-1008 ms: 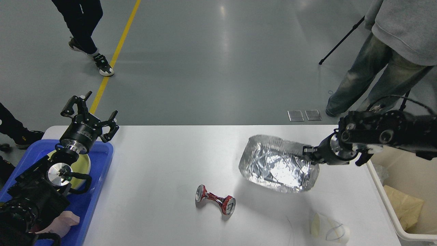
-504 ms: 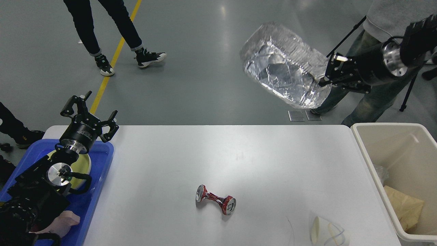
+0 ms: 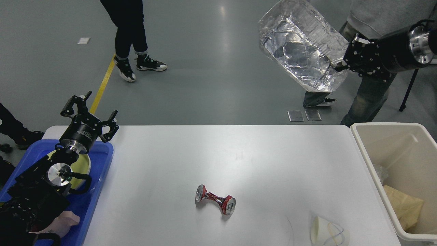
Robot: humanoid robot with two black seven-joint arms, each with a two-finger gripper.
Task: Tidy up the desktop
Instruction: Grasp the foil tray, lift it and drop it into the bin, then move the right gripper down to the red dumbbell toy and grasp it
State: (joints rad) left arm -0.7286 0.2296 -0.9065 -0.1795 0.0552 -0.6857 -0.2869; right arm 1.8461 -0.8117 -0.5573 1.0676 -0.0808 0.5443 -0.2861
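Since a moment ago the foil tray (image 3: 302, 48) has swung a little further right and higher, and it hangs tilted in the air beyond the counter's far right corner, over the floor. The right gripper (image 3: 344, 63) has its jaws clamped on the tray's right rim. The counter (image 3: 239, 153), a wide white top, fills the lower middle of the view. A crushed red can (image 3: 215, 199) lies on its side near the middle of the near edge, and a paper cup (image 3: 328, 232) lies tipped over toward the near right corner. A beige bin (image 3: 375, 164) stands against the right edge with crumpled brown paper (image 3: 404, 205) inside. A blue tray (image 3: 97, 177) sits at the left edge; above it the left gripper (image 3: 89, 111) is raised, its jaws apart and holding nothing.
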